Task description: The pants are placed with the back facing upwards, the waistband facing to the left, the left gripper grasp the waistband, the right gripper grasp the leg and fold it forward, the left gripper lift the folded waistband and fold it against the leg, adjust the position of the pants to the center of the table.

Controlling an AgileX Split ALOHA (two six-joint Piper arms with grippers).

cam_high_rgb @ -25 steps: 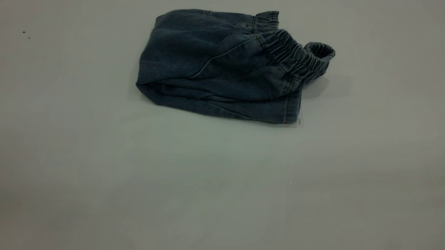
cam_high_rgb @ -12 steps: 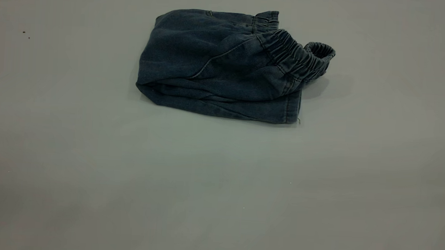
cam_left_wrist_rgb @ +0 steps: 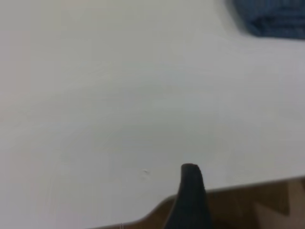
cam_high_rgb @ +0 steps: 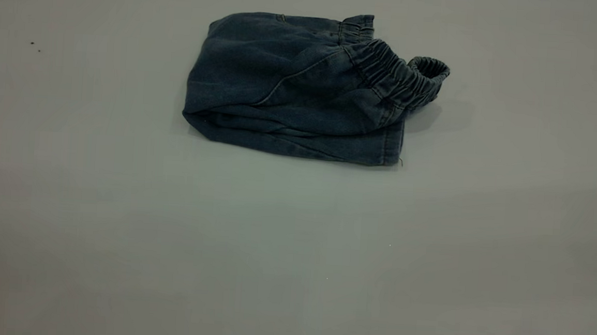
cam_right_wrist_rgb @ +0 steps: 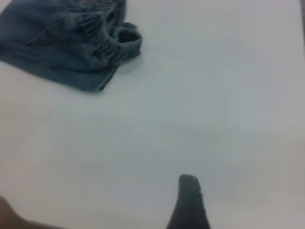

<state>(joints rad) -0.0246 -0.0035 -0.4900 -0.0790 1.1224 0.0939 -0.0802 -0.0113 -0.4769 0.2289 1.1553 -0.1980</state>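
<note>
The pants (cam_high_rgb: 293,89), dark blue denim, lie folded into a compact bundle on the far middle part of the white table (cam_high_rgb: 293,250). The gathered waistband (cam_high_rgb: 394,77) lies on top at the bundle's right end, one loop of it curling off the edge. The leg's stitched hem (cam_high_rgb: 392,142) peeks out beneath it. Neither arm appears in the exterior view. A black tip of my left gripper (cam_left_wrist_rgb: 190,183) hangs over the table's edge, far from the pants (cam_left_wrist_rgb: 276,19). My right gripper (cam_right_wrist_rgb: 189,195) shows a black tip above bare table, well away from the waistband (cam_right_wrist_rgb: 112,40).
Two small dark specks (cam_high_rgb: 35,46) mark the table at the far left. The table's far edge runs along the top of the exterior view. In the left wrist view the table's edge (cam_left_wrist_rgb: 248,183) borders a brown floor.
</note>
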